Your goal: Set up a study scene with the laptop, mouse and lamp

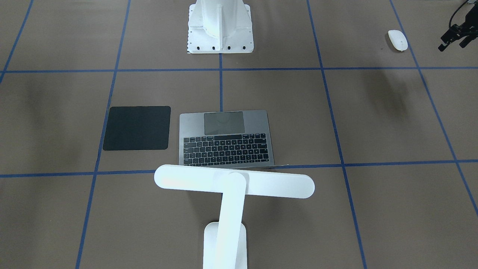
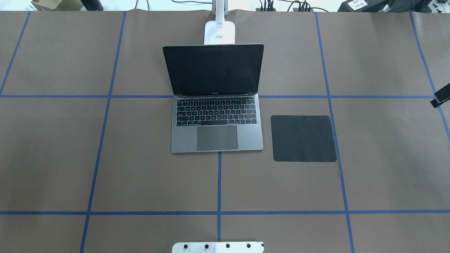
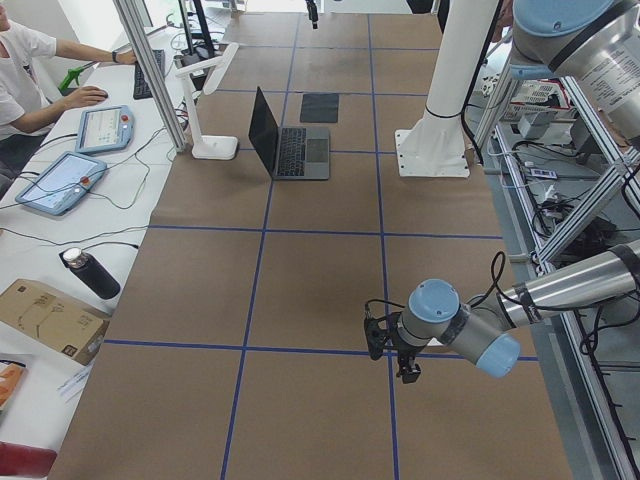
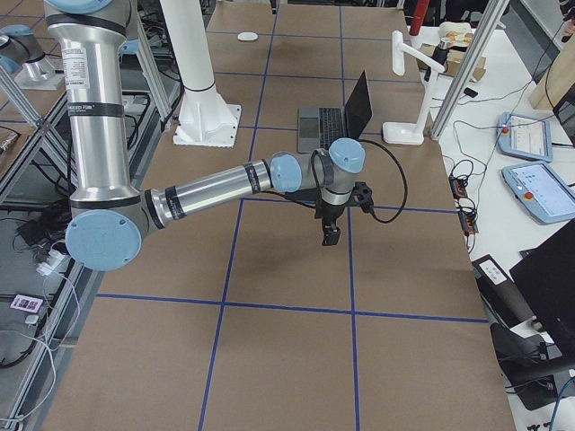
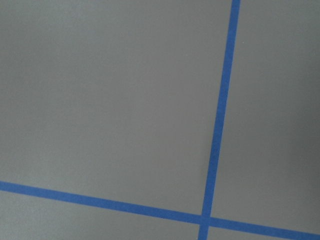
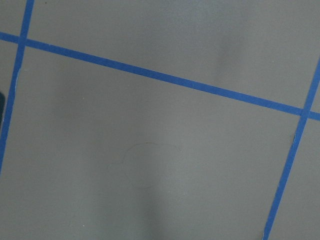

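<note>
The dark grey laptop [image 1: 226,138] stands open mid-table, with its dark screen [image 2: 213,69] upright. The white lamp [image 1: 234,181] stands behind it, its bar head over the laptop's far edge and its base [image 2: 219,31] at the table's far side. The small white mouse [image 1: 397,40] lies on the brown paper at the robot's far left; it also shows in the exterior right view [image 4: 247,36]. My left gripper [image 1: 452,46] hovers just beside the mouse, fingers apart and empty. My right gripper [image 2: 440,99] hangs over the table's right part, well away from the laptop; only its edge shows there.
A plain black square mat [image 2: 303,138] lies flat just right of the laptop. The white bolted pedestal [image 1: 220,26] stands at the robot's side of the table. Blue tape lines grid the paper. An operator [image 3: 25,70] sits at the far-side bench with tablets.
</note>
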`<state>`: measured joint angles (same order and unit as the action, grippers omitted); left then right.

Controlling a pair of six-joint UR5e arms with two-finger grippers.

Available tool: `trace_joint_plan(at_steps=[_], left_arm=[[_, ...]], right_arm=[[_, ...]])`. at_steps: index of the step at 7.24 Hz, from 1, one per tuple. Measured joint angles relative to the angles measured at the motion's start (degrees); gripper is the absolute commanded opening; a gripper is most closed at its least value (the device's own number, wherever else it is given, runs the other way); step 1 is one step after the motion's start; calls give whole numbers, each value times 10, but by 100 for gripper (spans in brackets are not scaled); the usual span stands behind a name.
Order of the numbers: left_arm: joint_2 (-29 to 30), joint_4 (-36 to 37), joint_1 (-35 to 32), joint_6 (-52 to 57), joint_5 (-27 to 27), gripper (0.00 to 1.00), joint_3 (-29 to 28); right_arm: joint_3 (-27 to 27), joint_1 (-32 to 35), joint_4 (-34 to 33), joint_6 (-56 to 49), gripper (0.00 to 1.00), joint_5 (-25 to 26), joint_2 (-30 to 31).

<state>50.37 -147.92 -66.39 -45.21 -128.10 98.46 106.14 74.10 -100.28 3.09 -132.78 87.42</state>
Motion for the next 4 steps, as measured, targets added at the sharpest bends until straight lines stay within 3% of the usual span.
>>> trace_joint_plan(at_steps=[4], left_arm=[[69, -8, 47, -43, 17, 100, -42]], right_arm=[[0, 0, 0, -3, 98, 7, -1]])
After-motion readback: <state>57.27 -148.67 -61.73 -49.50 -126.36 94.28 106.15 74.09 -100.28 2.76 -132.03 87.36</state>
